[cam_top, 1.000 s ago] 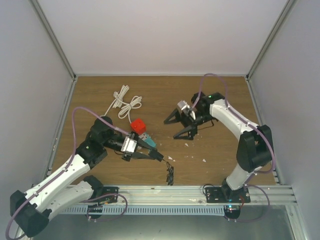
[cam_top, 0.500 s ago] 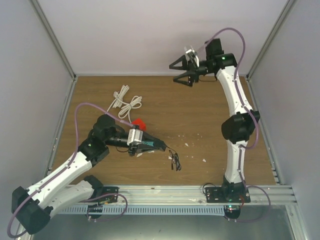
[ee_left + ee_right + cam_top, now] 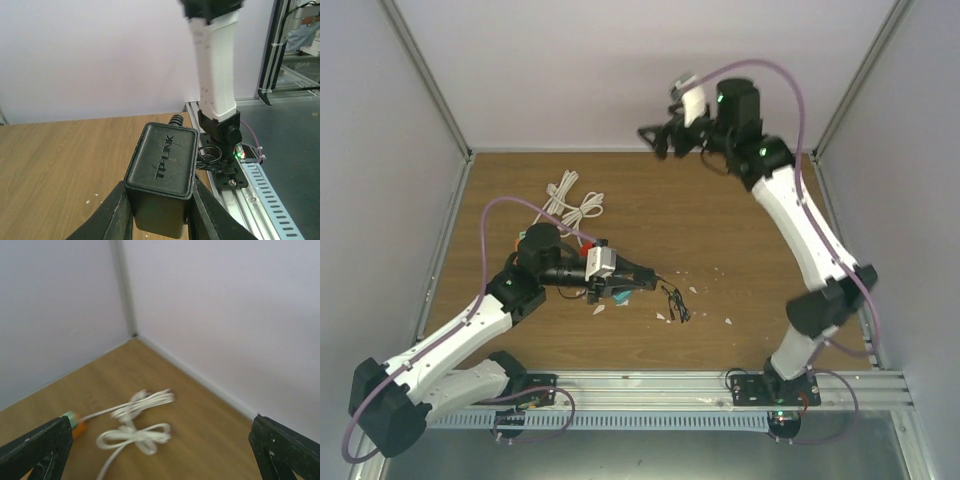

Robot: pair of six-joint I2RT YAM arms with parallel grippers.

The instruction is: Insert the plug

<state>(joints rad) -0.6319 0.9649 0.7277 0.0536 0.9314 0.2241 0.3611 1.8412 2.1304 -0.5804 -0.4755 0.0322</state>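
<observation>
The table (image 3: 750,220) carries everything toward its left half. The right arm (image 3: 800,220) reaches high over the 12 o'clock edge, probably to keep out of the way and give its camera a look at the 10 o'clock corner. The right gripper (image 3: 660,140) has its jaws spread as wide as they go, with nothing between them.

The left arm (image 3: 470,325) stretches from 7 o'clock toward the centre. The white cord (image 3: 570,205) lies coiled at 10 o'clock, well apart from both grippers.

The left gripper (image 3: 632,277) is partly closed and clamps the plug (image 3: 162,175), a black adapter, by its two side faces. That hold likely leaves its prong face free for the socket.

A red block (image 3: 76,422) at the cord's end, at 9 o'clock of the plug, may be that socket. The plug's thin black cable (image 3: 673,303) hangs in the air at 4 o'clock of the gripper.
</observation>
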